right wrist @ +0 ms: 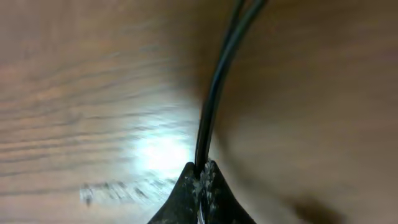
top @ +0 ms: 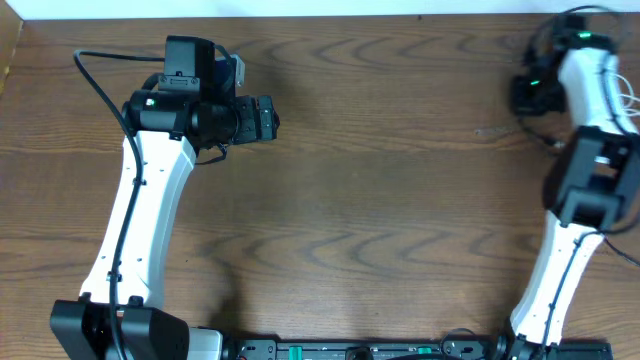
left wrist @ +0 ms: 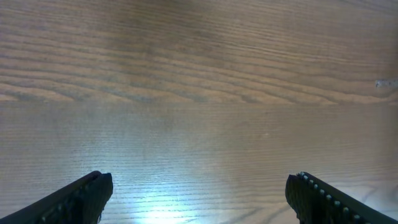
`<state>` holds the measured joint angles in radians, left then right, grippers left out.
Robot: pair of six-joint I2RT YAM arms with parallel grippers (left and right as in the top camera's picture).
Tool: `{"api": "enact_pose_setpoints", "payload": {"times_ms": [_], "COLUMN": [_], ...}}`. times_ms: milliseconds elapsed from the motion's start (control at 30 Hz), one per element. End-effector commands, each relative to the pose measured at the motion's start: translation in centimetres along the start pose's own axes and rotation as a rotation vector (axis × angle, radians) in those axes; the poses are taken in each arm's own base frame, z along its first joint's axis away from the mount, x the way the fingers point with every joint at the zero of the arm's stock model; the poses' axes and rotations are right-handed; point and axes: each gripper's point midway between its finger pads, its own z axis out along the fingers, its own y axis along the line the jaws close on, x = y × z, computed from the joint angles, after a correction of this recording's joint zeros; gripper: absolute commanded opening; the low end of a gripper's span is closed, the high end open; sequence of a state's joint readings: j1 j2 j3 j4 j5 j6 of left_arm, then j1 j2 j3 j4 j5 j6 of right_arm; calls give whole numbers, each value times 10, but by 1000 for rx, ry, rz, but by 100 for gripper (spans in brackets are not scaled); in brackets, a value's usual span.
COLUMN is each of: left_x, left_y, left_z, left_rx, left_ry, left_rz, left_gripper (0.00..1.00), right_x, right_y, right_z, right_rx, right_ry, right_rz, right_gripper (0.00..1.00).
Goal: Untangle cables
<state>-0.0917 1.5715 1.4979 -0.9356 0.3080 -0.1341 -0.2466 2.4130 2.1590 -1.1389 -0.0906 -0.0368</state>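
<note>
The right gripper (right wrist: 200, 170) pinches shut on the thin black rubbery cord (right wrist: 214, 93), likely light, limp and slippery; the left gripper (left wrist: 199, 185) gapes empty.

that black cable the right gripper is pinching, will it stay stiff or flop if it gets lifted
Probably floppy: the black cable is thin and curves as it runs away from the right gripper. It is likely light, since a narrow pinch alone holds it. It may slip a little, as its surface looks smooth.
</note>
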Motion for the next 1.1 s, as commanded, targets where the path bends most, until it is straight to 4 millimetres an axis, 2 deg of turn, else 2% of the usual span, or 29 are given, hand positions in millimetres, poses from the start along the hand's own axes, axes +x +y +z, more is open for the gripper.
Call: {"api": "enact_pose_setpoints", "payload": {"times_ms": [0, 100, 133, 200, 300, 400, 533, 567, 600, 633, 667, 700, 767, 933, 1067], "left_x": [1, 1, 1, 1, 1, 1, 2, 2, 1, 1, 1, 1, 1, 2, 2], "left_y": [2, 2, 2, 2, 2, 2, 2, 2, 2, 2, 2, 2, 2, 2, 2], "left_z": [4, 4, 4, 4, 4, 4, 4, 4, 4, 4, 4, 4, 4, 4, 4], "left_rx": [-7, -7, -7, -7, -7, -7, -7, -7, -7, -7, -7, -7, -7, -7, -7], "left_ry": [11, 11, 12, 12, 11, 11, 12, 12, 12, 12, 12, 12, 12, 12, 12], "left_rz": [-5, -5, -5, -5, -5, -5, -5, -5, -5, -5, -5, -5, -5, -5, -5], "left_gripper": [94, 94, 94, 94, 94, 94, 94, 94, 94, 94, 94, 94, 94, 94, 94], "right_x": [-31, -34, -31, -25, -12, -1, 15, 17, 18, 18, 18, 17, 14, 16, 20], "right_y": [-33, -79, -100, -122, -154, -176, -208, -211, -213, -212, -211, -208, -199, -171, -135], "right_z": [-115, -167, -187, -203, -215, -213, -211, -210, -209, -209, -208, -207, -205, -195, -184], "right_rx": [23, 90, 115, 134, 160, 182, 299, 312, 317, 314, 304, 289, 246, 186, 131], "right_ry": [-267, -396, -440, -473, -481, -468, -448, -444, -440, -439, -438, -439, -436, -375, -302], "right_rz": [152, 281, 336, 382, 451, 511, 614, 623, 628, 631, 636, 636, 623, 586, 528], "right_gripper": [1, 1, 1, 1, 1, 1, 1, 2, 11, 24, 49, 69, 97, 99, 99]}}
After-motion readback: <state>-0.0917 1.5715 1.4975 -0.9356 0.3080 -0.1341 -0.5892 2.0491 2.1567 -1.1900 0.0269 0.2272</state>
